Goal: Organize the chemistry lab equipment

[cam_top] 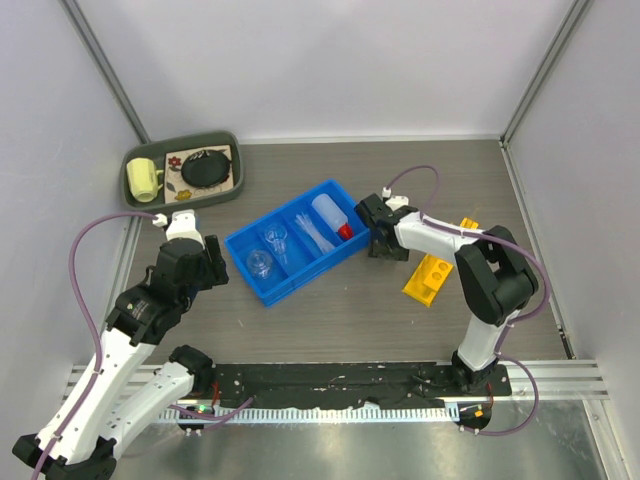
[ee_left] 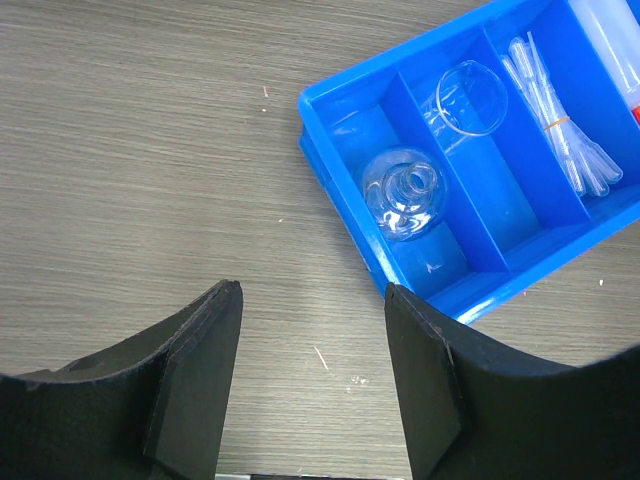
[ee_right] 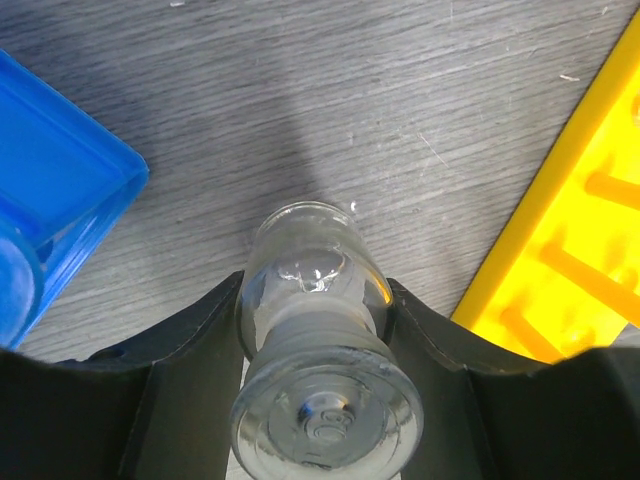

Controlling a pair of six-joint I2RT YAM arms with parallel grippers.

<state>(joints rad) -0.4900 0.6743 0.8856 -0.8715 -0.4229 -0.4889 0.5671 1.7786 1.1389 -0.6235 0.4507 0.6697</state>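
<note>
A blue divided bin holds a white squeeze bottle with a red cap, a bundle of thin clear pipettes, a clear beaker and a round glass flask. My right gripper is just right of the bin. In the right wrist view it is shut on a small clear glass bottle with a stopper, upright over the table. The yellow rack lies to its right. My left gripper is open and empty over bare table left of the bin; the flask, beaker and pipettes show there.
A dark green tray at the back left holds a yellow mug and a round black object. White walls close off the back and sides. The rack edge and bin corner flank my right gripper.
</note>
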